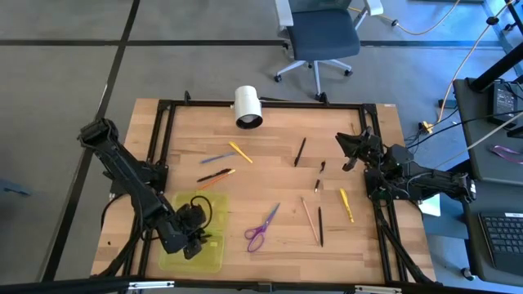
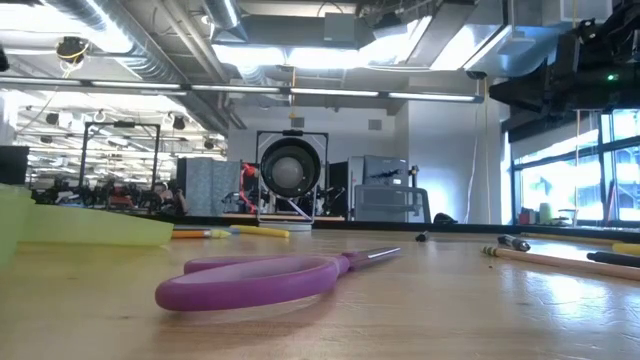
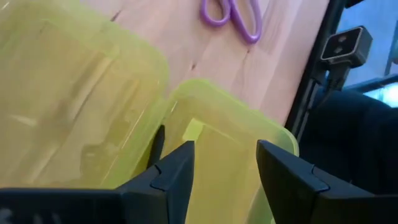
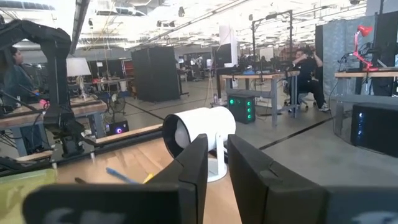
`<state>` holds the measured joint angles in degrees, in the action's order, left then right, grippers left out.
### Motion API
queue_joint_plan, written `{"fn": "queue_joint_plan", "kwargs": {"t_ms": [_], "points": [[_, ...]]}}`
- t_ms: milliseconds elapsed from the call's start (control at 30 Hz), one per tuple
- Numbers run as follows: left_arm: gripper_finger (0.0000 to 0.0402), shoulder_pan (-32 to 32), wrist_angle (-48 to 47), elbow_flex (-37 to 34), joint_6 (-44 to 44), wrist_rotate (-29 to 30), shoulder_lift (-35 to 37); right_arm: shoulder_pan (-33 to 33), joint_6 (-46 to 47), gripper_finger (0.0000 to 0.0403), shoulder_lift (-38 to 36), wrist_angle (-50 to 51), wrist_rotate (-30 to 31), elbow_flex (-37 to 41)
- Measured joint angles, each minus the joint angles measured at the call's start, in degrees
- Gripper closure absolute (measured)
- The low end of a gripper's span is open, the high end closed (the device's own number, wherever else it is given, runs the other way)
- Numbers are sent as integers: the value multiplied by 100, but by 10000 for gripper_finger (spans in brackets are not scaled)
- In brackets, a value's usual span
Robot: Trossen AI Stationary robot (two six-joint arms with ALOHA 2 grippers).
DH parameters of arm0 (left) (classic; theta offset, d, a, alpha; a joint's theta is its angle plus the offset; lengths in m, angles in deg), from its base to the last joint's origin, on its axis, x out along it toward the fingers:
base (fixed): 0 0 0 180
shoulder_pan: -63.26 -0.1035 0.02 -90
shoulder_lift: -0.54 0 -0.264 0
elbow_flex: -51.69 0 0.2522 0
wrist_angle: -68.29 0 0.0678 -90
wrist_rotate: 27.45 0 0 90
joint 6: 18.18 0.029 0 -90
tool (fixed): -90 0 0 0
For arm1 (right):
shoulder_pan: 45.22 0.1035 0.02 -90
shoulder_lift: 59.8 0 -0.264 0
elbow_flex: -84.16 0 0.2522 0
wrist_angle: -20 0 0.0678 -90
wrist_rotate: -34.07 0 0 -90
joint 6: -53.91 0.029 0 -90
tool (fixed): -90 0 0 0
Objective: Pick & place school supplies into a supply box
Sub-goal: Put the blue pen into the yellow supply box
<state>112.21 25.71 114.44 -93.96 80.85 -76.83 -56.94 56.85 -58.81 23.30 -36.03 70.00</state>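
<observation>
The translucent yellow-green supply box (image 1: pixel 196 249) lies open on the table's near left, and shows in the low view (image 2: pixel 85 226). My left gripper (image 1: pixel 191 231) is open just above it, its fingers (image 3: pixel 177 171) over the box's smaller half (image 3: pixel 227 134); I cannot tell whether they touch it. The purple-handled scissors (image 1: pixel 262 228) lie flat beside the box, also in the low view (image 2: pixel 270 278). Pens and pencils lie scattered: blue (image 1: pixel 216 158), yellow (image 1: pixel 240 152), orange-black (image 1: pixel 216 176), black (image 1: pixel 300 151), tan (image 1: pixel 310 219), yellow (image 1: pixel 346 204). My right gripper (image 1: pixel 347 152) waits at the right, empty, with a narrow gap between its fingers.
A white cylinder (image 1: pixel 248 108) stands on its base at the table's far edge, also in the right wrist view (image 4: pixel 199 134). A black frame rail (image 1: pixel 270 104) runs round the tabletop. A black pen (image 1: pixel 320 226) lies near the tan pencil. An office chair (image 1: pixel 323 37) stands beyond the table.
</observation>
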Motion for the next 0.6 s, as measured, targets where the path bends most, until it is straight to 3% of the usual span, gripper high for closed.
{"fn": "queue_joint_plan", "kwargs": {"t_ms": [233, 600], "points": [[239, -409, -2, 0, 1200, 1134, -2, 2, 14, 336, 2, 51, -2, 0], [259, -2793, -1013, 2, 2259, 706, -2, 2, 582, 336, 2, 320, -2, 0]]}}
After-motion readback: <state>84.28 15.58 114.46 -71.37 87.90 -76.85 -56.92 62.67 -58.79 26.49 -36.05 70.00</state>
